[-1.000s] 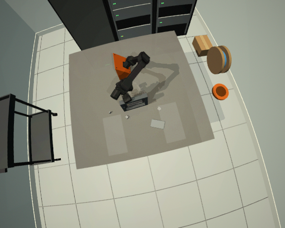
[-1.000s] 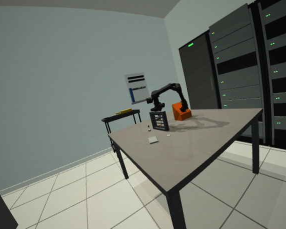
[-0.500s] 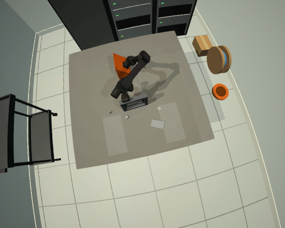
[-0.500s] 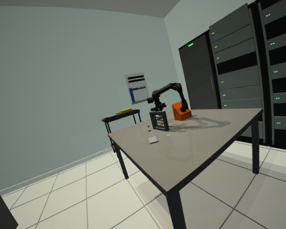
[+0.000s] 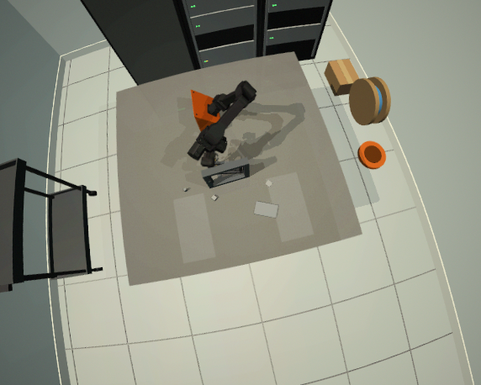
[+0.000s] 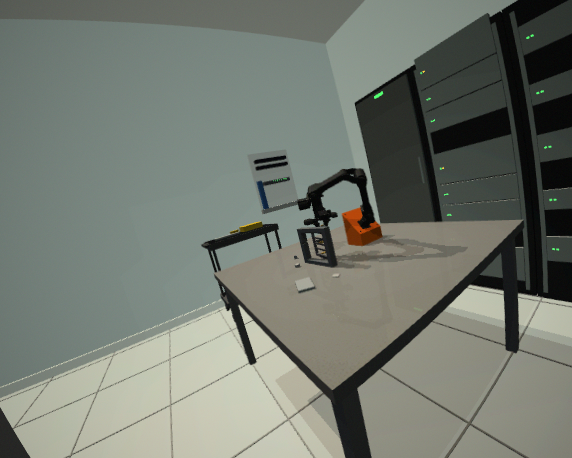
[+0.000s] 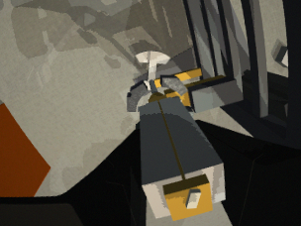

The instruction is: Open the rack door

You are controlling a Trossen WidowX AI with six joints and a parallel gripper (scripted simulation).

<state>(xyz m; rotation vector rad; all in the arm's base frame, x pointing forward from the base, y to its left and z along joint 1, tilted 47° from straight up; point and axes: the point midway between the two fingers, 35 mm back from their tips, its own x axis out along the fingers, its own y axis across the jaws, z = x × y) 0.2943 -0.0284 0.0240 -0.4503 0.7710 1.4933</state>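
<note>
Door partly open, handle held

The surface (image 5: 152,235) (image 6: 376,300) holds it all; the gray frame (image 5: 225,166) (image 6: 332,248) (image 7: 259,59) stands upright on it; the door (image 5: 229,171) (image 6: 320,244) looks a bit open on the arm's side of the frame; the pincer (image 5: 216,160) (image 6: 322,225) (image 7: 166,132) reaches down behind the frame and is shut on the handle (image 7: 157,83), which is mostly hidden; the flat white block (image 5: 266,209) (image 6: 305,285) lies in front of the frame.

I think the unlocking turn is done and the swing has begun; the door does not look wide enough yet; next, the pincer should keep its squeeze, keep the handle turned and pull round in a curve, away from the frame; a straight tug might slip off.
</note>
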